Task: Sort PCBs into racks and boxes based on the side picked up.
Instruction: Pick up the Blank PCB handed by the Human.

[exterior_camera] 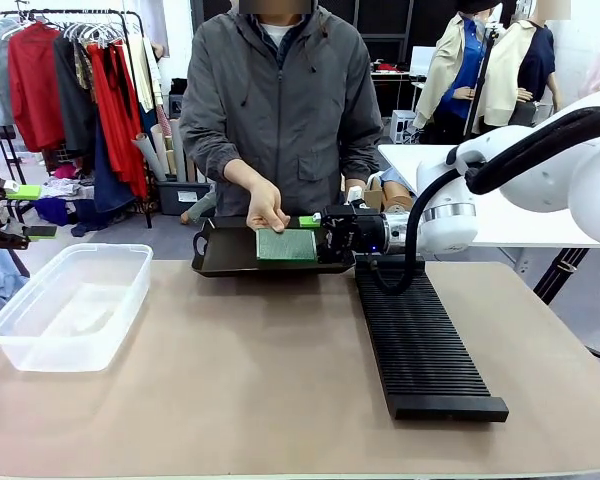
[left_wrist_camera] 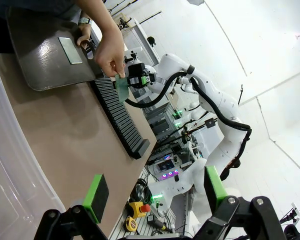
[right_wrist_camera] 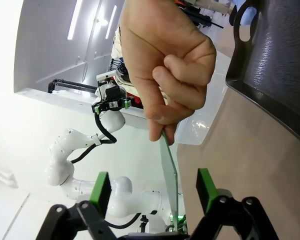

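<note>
We see person's hand (right_wrist_camera: 165, 65) holding circuit board (right_wrist_camera: 170, 170) edge-on between right gripper (right_wrist_camera: 152, 187) pads, above tray (exterior_camera: 220, 262). Jaws apart, seemingly not yet touching board. Left gripper (left_wrist_camera: 155, 192) jaws apart, empty, near tub (left_wrist_camera: 5, 165).

The PCB (exterior_camera: 286, 244) shows a pale green face with a fine dotted grid. The rack (exterior_camera: 420, 335) is matt black, striped by parallel ribs. Left of the rack, the box (exterior_camera: 70, 305) is clear and colourless. The tray (exterior_camera: 225, 256) at the rack's far end is glossy black. The desk (exterior_camera: 260, 390) is plain tan. The right tool (right_wrist_camera: 153, 190) and left tool (left_wrist_camera: 155, 192) are black with bright green pads. The person's jacket (exterior_camera: 280, 110) is grey.
</note>
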`<state>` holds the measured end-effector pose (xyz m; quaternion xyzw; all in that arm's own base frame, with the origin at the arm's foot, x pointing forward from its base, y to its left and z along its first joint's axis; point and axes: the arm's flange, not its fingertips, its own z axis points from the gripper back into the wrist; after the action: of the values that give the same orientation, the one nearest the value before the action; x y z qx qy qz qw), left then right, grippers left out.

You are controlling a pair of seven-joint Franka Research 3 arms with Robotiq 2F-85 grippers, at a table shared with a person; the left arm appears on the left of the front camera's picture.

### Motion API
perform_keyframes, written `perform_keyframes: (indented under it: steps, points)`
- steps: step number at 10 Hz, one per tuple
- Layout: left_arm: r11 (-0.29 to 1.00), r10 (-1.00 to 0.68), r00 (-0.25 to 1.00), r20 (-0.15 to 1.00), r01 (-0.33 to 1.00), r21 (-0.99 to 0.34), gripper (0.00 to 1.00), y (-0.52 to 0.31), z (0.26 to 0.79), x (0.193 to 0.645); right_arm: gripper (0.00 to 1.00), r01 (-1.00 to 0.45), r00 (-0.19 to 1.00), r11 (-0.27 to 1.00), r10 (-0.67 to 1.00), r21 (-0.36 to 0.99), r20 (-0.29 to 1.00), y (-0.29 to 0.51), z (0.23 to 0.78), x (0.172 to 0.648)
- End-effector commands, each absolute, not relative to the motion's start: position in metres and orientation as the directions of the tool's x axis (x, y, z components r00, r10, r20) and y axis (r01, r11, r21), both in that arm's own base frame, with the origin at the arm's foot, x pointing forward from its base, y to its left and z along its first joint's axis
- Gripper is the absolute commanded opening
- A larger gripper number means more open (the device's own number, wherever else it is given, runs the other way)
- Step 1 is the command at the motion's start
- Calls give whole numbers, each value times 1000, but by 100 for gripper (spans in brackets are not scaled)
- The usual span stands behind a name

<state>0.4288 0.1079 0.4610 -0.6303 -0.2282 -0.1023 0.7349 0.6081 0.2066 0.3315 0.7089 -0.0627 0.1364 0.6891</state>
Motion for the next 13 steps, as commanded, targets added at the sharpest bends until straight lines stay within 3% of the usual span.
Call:
perform_keyframes:
  steps: [1, 5, 13]
  points:
    - [184, 134, 877, 461, 435, -881, 100, 109, 464, 428, 63, -254, 963, -43, 82, 966, 257, 217, 333, 617]
    - [184, 134, 877, 461, 435, -881, 100, 109, 464, 428, 0, -205, 977, -44, 51, 978, 208, 214, 329, 620]
    - [184, 134, 877, 461, 435, -881, 100, 109, 464, 428, 0, -228, 964, 12, 145, 973, 224, 222, 322, 621]
